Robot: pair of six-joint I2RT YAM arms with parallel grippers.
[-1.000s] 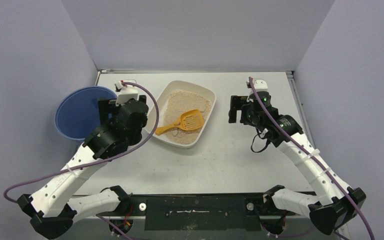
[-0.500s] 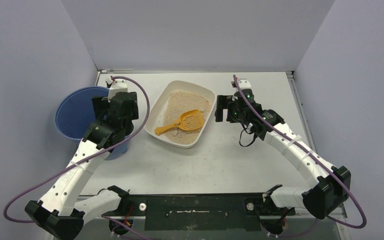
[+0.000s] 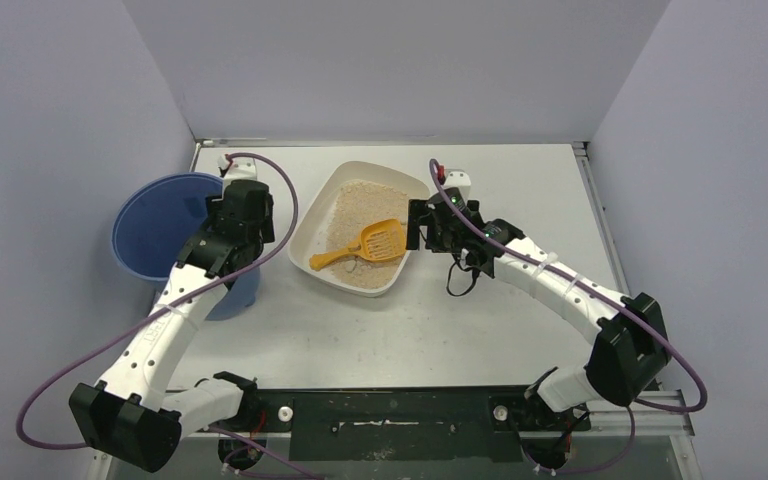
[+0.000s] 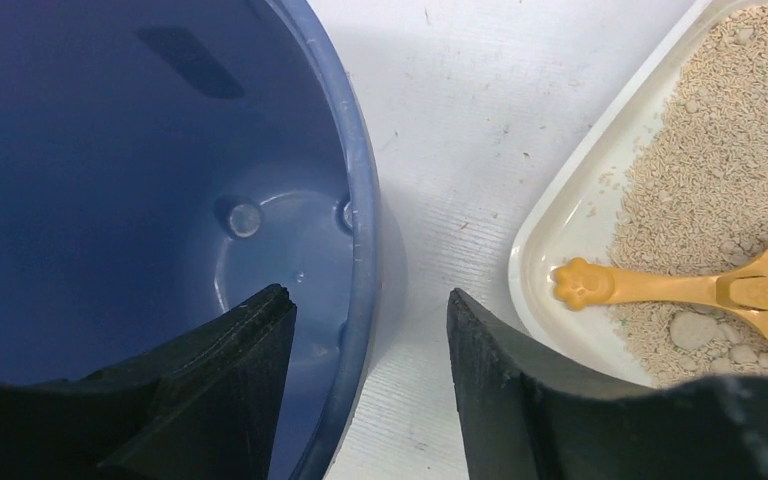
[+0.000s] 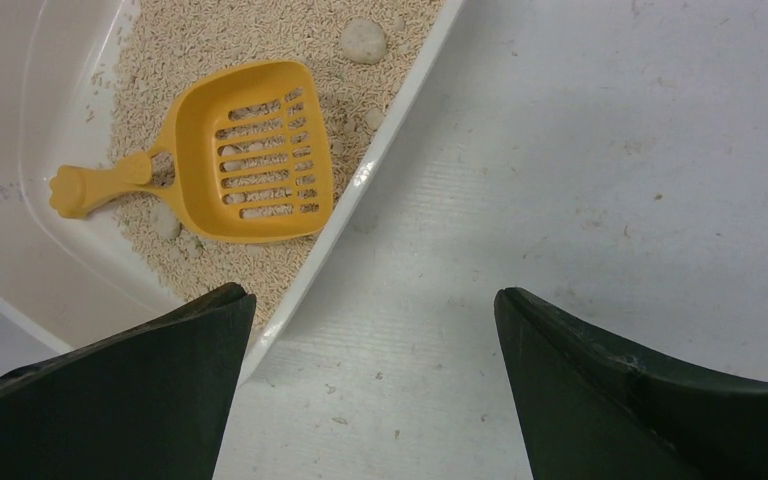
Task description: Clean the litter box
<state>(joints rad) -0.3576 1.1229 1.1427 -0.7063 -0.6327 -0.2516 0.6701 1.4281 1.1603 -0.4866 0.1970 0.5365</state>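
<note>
Left claw [image 4: 368, 300], partly spread, straddles the bucket [image 4: 110, 150] rim, gripping nothing. The litter box [image 3: 392, 171] sits mid-frame from above, scoop [image 3: 365, 243] inside. Right claw [image 5: 370, 292], spread wide and empty, hangs over the box's right edge. The wrist views show clumps [image 5: 363, 40] most clearly.

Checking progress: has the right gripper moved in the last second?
Yes. The right gripper has moved left, toward the litter box, and now sits at its right rim.

Lab test booth: blank partition walls [image 3: 390, 60], white table [image 3: 530, 180]
</note>
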